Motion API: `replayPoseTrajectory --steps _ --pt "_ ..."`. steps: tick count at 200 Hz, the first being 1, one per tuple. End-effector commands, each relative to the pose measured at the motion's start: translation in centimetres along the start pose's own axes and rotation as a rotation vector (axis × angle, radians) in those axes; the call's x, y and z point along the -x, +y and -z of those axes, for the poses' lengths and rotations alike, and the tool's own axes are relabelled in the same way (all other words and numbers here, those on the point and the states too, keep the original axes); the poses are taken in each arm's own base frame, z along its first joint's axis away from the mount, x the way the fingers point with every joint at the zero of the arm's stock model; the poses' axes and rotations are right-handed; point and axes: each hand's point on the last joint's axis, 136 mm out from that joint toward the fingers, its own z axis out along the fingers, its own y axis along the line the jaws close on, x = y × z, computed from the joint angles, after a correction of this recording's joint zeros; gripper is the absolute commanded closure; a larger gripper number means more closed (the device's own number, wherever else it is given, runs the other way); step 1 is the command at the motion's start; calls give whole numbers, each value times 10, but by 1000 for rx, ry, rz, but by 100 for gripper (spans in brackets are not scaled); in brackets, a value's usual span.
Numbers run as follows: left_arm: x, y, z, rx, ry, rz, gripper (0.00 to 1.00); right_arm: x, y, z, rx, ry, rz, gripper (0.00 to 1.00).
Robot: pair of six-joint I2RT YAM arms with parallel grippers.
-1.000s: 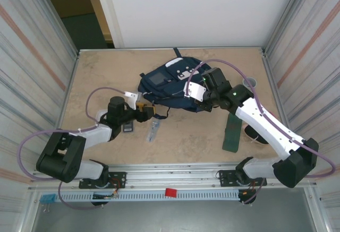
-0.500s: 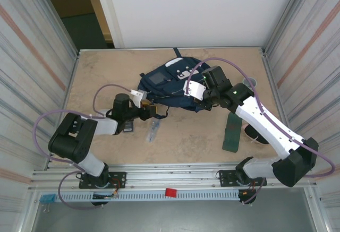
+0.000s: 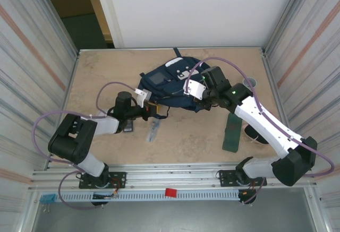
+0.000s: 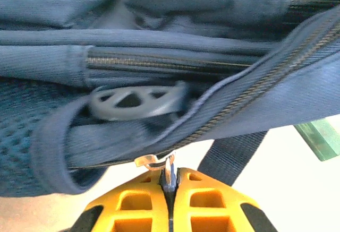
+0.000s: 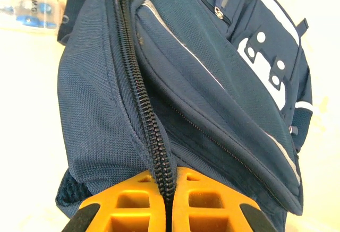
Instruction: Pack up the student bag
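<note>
The student bag (image 3: 169, 83), a navy backpack with white patches and a small grey window, lies at the middle of the table. My left gripper (image 3: 150, 107) is at the bag's near-left edge. In the left wrist view its yellow fingers (image 4: 133, 205) are shut on the metal zipper pull (image 4: 169, 164) under the bag's open zip line. My right gripper (image 3: 203, 103) is at the bag's near-right edge. In the right wrist view it (image 5: 169, 181) is shut on the black zipper band (image 5: 151, 131) of the bag (image 5: 212, 83).
A flat dark green pencil case (image 3: 232, 131) lies right of the bag under the right arm. A clear packet (image 3: 153, 131) and a small black item (image 3: 128, 127) lie near the left gripper. A cup (image 3: 249, 82) stands by the right wall.
My left gripper has moved a little toward the bag and gone from open to shut on the zipper pull. The right gripper has kept its hold and place.
</note>
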Motion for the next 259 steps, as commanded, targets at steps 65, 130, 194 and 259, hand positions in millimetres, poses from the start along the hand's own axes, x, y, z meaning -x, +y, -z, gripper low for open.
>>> replayPoseTrajectory --steps 65,130,194,259 --pt "31 -116 3 -280 72 -223 100 23 -10 -23 -152 -137 -207 100" --pt "31 -146 -2 -290 120 -248 100 43 16 -39 -24 -280 -368 95" --pt "-20 -76 -16 11 286 -154 100 -29 46 -8 188 -188 -1281 36" --pt "-51 -62 -22 65 386 -126 100 -87 72 -38 203 -99 -1759 31"
